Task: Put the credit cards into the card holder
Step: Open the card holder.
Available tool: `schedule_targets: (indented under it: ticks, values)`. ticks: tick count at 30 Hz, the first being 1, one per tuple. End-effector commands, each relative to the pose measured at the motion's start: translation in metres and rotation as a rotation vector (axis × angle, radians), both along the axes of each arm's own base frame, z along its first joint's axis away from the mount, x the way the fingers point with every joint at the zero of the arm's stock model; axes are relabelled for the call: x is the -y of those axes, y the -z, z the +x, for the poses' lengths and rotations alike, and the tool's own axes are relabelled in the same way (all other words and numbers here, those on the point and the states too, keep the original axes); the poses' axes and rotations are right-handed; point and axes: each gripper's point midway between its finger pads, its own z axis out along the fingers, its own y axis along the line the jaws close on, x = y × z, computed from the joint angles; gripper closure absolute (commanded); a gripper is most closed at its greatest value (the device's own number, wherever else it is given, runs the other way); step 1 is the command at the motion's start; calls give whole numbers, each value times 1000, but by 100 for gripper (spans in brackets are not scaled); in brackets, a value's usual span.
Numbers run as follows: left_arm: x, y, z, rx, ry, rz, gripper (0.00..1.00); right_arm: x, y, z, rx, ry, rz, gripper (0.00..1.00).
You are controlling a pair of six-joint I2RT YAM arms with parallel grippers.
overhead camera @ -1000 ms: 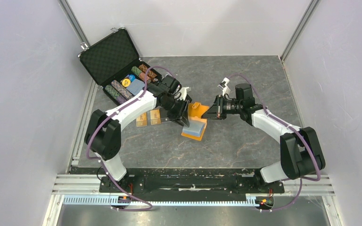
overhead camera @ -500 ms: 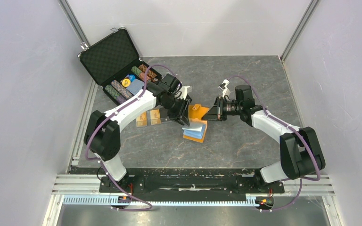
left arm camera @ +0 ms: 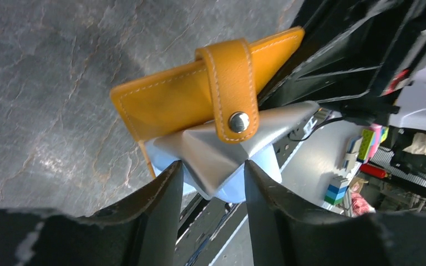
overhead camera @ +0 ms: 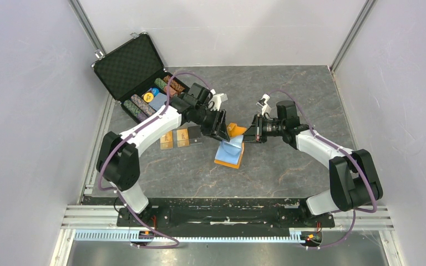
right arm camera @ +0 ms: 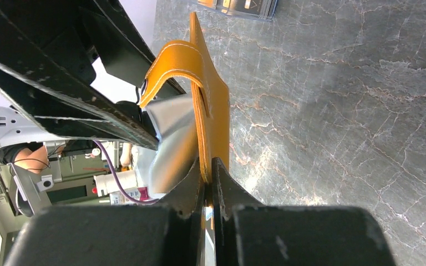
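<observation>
The orange card holder [overhead camera: 230, 156] is held open above the table, its light blue lining up and its snap flap [left arm camera: 230, 83] raised. My right gripper [overhead camera: 248, 134] is shut on the flap's orange edge [right arm camera: 213, 100], holding it upright. My left gripper [left arm camera: 212, 164] stands open just left of the flap. A corner of the pale grey-blue lining [left arm camera: 222, 147] lies between its fingertips. Two gold-tan credit cards [overhead camera: 175, 138] and a black one [overhead camera: 195, 133] lie flat on the table left of the holder, under the left forearm. They show at the top edge of the right wrist view [right arm camera: 238, 5].
A black foam-lined chip case [overhead camera: 130, 66] stands open at the back left, with rows of chips [overhead camera: 155, 97] in its tray, close behind the left arm. Frame posts and white walls bound the grey stone table [overhead camera: 288, 166].
My left gripper has widened and moved up and away from the holder's lower half toward the flap. The holder has shifted slightly. My right gripper kept its grip.
</observation>
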Motion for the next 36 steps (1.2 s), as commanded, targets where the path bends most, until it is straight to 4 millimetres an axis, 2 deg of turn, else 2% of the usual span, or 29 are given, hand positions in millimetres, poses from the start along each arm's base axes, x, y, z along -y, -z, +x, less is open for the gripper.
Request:
schedule_targets:
  ticks: [1, 11, 19, 25, 31, 36]
  values:
    - [21, -44, 7, 46, -16, -204, 47, -3, -10, -4, 38, -27, 25, 100]
    - [13, -40, 18, 9, -108, -298, 35, -5, -16, -3, 3, -21, 45, 100]
    - [3, -17, 19, 15, -115, -223, 37, -9, -30, 1, -10, -20, 76, 100]
    - [-8, -3, 31, 74, -150, -119, 38, -10, -34, 1, -11, -26, 85, 100]
    - [-3, 7, 42, 81, -141, -102, 35, -10, -42, -1, 15, -41, 103, 100]
    - [10, -2, 41, 93, -78, -228, 29, -11, -50, -1, 35, -46, 121, 100]
